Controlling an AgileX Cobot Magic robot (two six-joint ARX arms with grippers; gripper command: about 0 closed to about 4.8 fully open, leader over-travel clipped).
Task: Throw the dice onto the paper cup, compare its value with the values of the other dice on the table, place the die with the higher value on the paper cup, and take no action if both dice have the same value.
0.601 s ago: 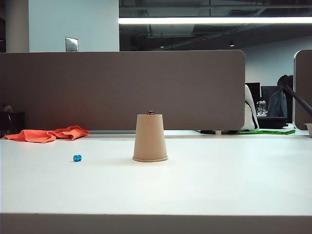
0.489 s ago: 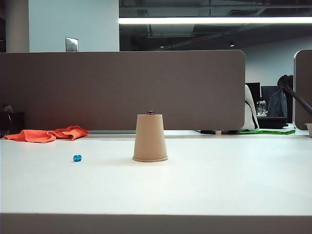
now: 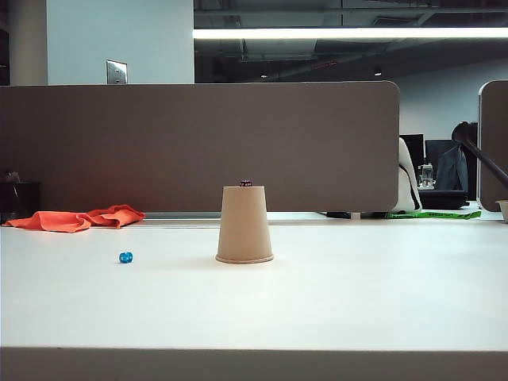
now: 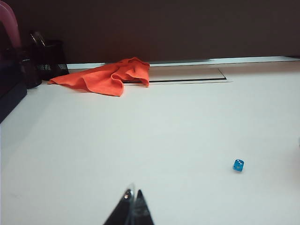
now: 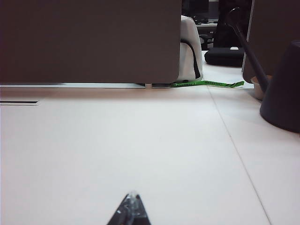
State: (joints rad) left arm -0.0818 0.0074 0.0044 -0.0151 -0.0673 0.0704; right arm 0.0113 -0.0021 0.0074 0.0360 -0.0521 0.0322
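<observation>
Both end effectors clenched, empty, parked low over the bench; nothing has shifted across the last frames.

Left end effector [image 4: 131, 206] sits well short of the blue die [image 4: 238, 165]; right end effector [image 5: 130, 206] faces bare bench [image 5: 140, 140]. Purple die [image 3: 245, 183] rests atop the upturned cup [image 3: 244, 225], blue die left of it. Judgement: comparison pending; pips unreadable from here.
</observation>
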